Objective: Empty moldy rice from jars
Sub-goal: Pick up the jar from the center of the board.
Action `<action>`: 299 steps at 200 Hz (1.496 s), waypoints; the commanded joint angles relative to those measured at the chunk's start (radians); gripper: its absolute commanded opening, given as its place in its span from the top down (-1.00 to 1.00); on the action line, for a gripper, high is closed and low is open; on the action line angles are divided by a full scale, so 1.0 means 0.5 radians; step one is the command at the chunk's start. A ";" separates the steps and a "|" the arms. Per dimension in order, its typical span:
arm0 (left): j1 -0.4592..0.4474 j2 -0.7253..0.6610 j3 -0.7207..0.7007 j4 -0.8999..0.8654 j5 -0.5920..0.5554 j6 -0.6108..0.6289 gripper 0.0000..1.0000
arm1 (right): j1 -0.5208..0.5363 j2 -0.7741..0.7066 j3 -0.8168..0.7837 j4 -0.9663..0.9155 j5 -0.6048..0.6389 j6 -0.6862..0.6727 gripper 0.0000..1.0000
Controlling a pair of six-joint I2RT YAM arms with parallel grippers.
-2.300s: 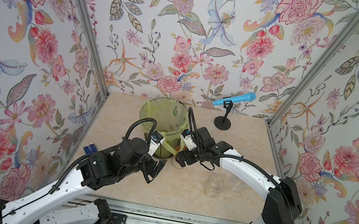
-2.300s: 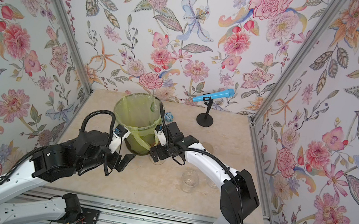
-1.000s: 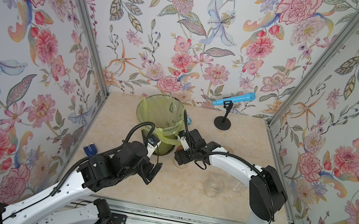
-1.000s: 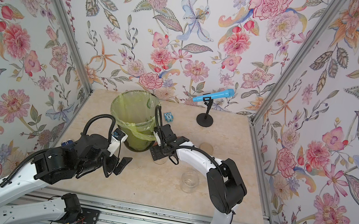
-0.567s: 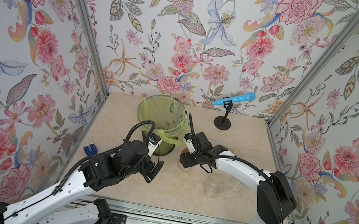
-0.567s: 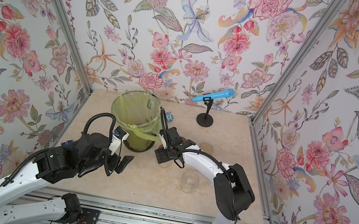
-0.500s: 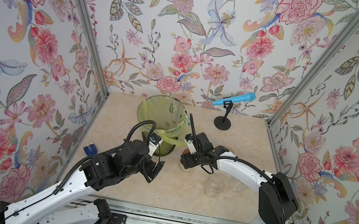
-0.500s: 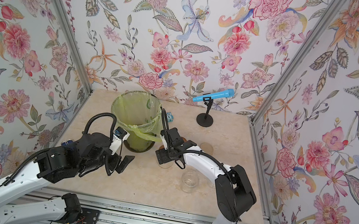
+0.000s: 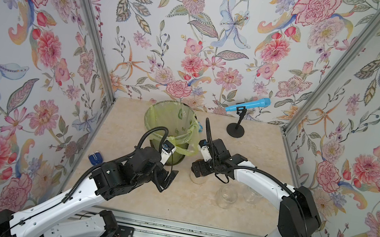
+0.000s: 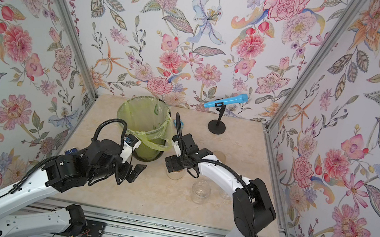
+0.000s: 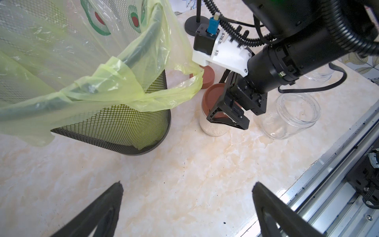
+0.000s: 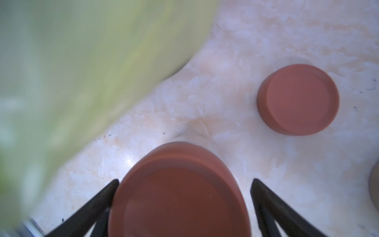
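Jar (image 11: pixel 209 100) of moldy rice (image 11: pixel 216 131) is straddled by the spread right end effector (image 12: pixel 184 181). Left end effector (image 11: pixel 187 184) is seen spread, empty.

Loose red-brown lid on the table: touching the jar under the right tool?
Apart. The right wrist view shows a plain strip of bare tabletop between the loose lid and the lidded jar.
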 commanded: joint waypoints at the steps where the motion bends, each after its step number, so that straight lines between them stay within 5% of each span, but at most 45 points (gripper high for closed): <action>1: 0.028 -0.019 -0.036 0.026 0.005 -0.059 -0.99 | -0.020 -0.090 -0.018 0.021 -0.032 0.027 -0.99; 134: 0.028 -0.031 -0.063 0.051 0.057 -0.047 -0.99 | -0.089 -0.216 -0.200 -0.007 0.194 0.120 -0.99; 209: 0.026 0.101 0.018 0.035 0.112 0.096 -0.99 | -0.124 0.048 0.178 -0.409 0.098 0.224 -0.99; 299: 0.027 0.179 0.048 0.108 0.123 0.169 -0.99 | -0.269 0.399 0.678 -0.938 0.257 0.286 -0.99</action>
